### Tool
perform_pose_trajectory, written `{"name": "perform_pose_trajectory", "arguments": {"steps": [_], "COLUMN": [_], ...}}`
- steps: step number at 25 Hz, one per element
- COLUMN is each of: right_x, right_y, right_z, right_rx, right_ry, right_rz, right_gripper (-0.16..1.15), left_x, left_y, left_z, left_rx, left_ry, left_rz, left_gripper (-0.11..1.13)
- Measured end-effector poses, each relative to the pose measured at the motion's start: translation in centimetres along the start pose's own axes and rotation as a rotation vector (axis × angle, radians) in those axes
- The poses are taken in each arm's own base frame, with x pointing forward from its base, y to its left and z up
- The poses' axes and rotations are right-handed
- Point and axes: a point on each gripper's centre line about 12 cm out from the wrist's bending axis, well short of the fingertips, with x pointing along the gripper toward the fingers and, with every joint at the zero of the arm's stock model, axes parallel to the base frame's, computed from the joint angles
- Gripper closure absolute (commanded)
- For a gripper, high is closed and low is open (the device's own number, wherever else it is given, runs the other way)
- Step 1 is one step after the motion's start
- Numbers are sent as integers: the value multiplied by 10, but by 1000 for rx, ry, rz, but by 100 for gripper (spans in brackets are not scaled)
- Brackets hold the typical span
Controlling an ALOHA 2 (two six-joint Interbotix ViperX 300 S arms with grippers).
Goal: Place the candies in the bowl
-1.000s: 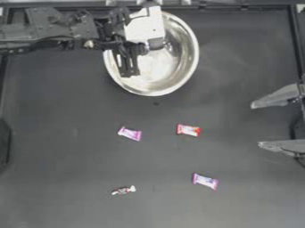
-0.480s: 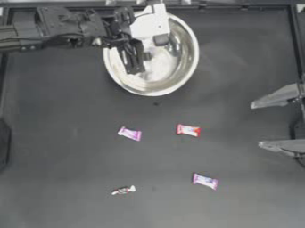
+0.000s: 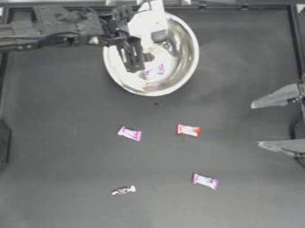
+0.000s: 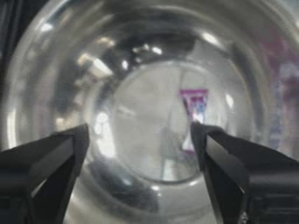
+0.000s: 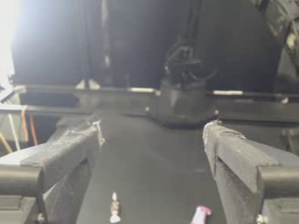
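Now one candy (image 3: pixel 154 71) loose in the bowl (image 3: pixel 179 75), just beside the wide-spread left pincer (image 3: pixel 132 55).

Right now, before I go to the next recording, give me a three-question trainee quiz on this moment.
1. True or false: one candy lies inside the bowl.
2. How many candies lie on the table outside the bowl? A) two B) four C) five
3. Which gripper is over the bowl, and how do its jaws stand?

Key:
1. True; the left wrist view shows it on the bowl's floor.
2. B: one, another, a third and the thin twisted one.
3. The left gripper, jaws open and empty; the right gripper waits open at the table's right edge.
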Motion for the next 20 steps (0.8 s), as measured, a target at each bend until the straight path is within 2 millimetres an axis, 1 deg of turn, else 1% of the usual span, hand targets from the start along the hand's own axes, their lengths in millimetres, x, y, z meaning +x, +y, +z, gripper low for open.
{"name": "perform_pose_trajectory", "arguments": {"steps": [4, 7, 13, 16, 20], "right_x": [0, -1, -1, -1, -1], "right_y": [-1, -3, -6, -7, -8], "right_z": [0, -2, -7, -9, -14], "right_rx": [1, 6, 14, 18, 32], "right_ry": [1, 7, 50, 63, 104], "right_rz": [-7, -16, -33, -39, -48], "right_gripper": [-1, -1, -1, -1, -1], "left_x": [-41, -65, -106, -127, -157], "left_y": [-11, -25, -64, -78, -91], "left_z": [8, 8, -4, -10, -25], "left_rx": [-1, -2, 5, 2, -17], "left_ry": [-78, -128, -224, -292, -370], "left_rz": [-13, -41, -123, -158, -205], "left_gripper": [4, 4, 5, 5, 5]}}
